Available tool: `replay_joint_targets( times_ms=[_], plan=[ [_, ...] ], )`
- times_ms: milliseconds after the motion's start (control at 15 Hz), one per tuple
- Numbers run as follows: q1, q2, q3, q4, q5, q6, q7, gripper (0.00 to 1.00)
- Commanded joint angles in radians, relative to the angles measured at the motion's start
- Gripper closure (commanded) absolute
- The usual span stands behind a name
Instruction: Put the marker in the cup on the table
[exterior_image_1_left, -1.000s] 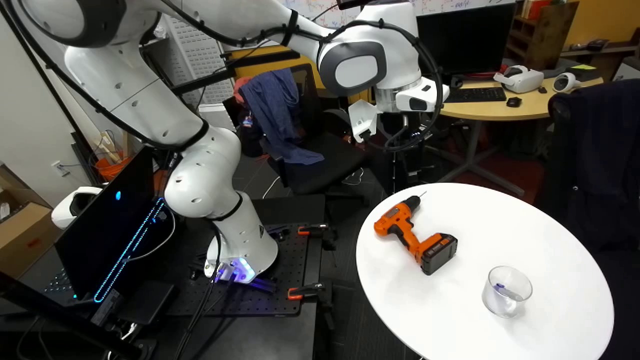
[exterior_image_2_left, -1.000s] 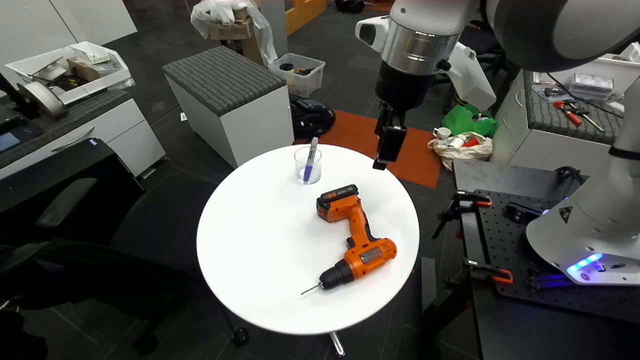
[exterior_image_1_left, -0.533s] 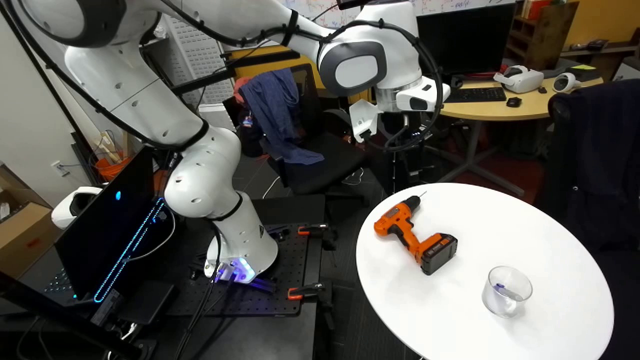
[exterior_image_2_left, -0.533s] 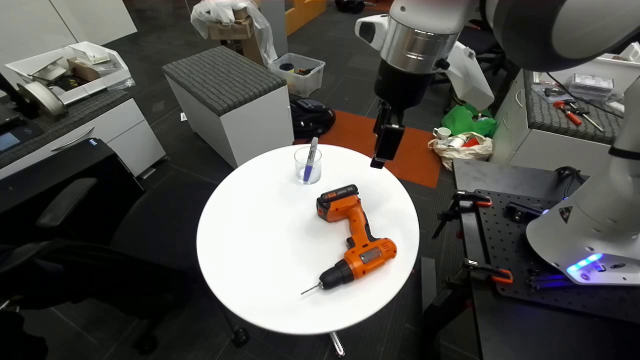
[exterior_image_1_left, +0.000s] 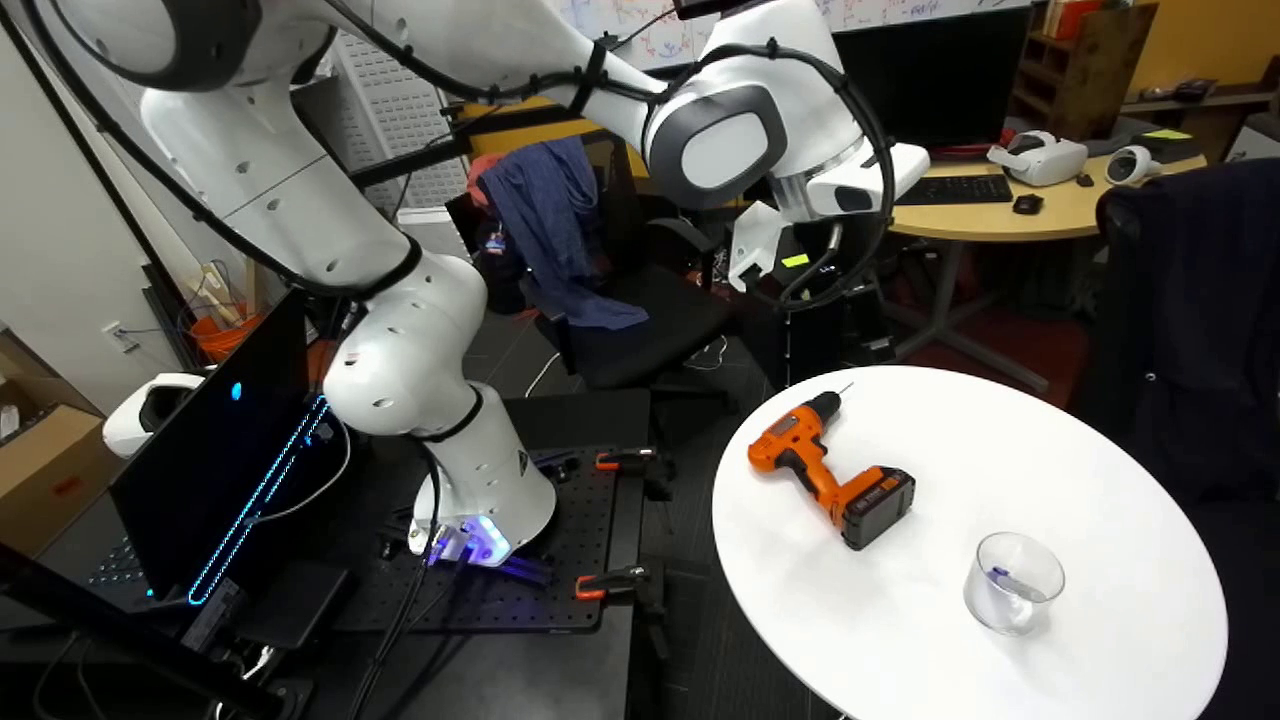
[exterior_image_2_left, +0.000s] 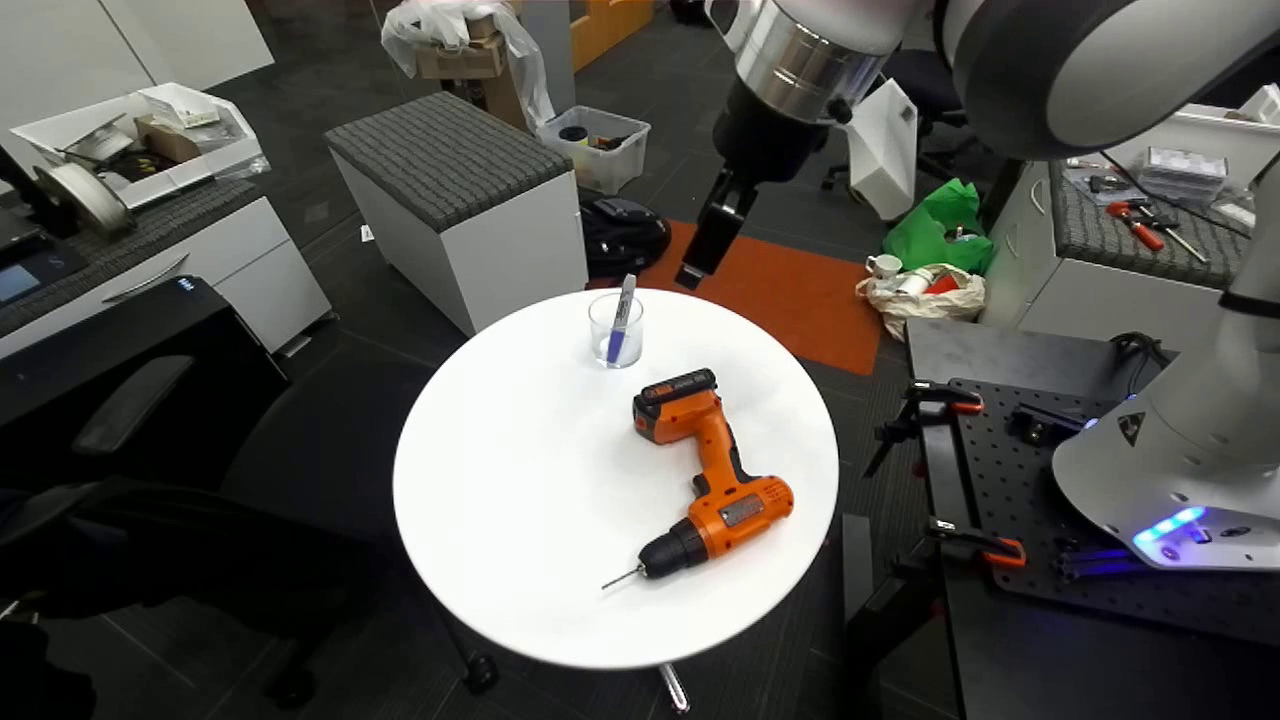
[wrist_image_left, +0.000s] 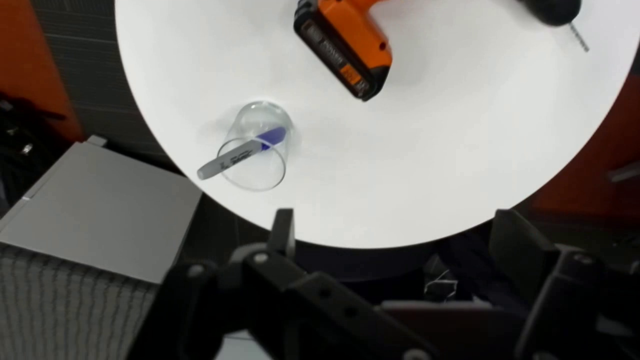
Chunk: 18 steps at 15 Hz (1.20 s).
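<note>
The marker (wrist_image_left: 242, 152) is contained, tilted, in the clear cup (wrist_image_left: 250, 131), which is supported by the white table (wrist_image_left: 425, 150). The gripper (wrist_image_left: 393, 222) is observed with jaws spread wide.

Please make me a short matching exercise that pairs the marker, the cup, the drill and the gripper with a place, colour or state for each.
Things
1. Marker
2. Cup
3. Drill
4. Gripper

Descriptions
A. Orange and black, lying on the white table
B. Open, holding nothing
C. Grey and purple, slanting, with its purple end down
D. See-through, standing upright on the white table

Right pairs: 1-C, 2-D, 3-A, 4-B
</note>
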Motion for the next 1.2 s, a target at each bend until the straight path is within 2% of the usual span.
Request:
replay_joint_targets(
  times_ms=[0,267,467,667,933,1133],
  plan=[
    [-0.132,0.029,0.078,0.010,-0.204,0.138,0.228,0.00],
    [-0.350,0.020,0.207,0.031,-0.549,0.206,0.565,0.00],
    [-0.505,0.000,0.322,0.063,-0.774,0.179,0.816,0.00],
    [-0.628,-0.008,0.435,0.109,-0.980,0.128,1.064,0.00],
    [-0.724,0.024,0.560,0.178,-1.231,-0.009,1.390,0.00],
    [-0.748,0.098,0.645,0.207,-1.409,-0.239,1.617,0.00]
  ],
)
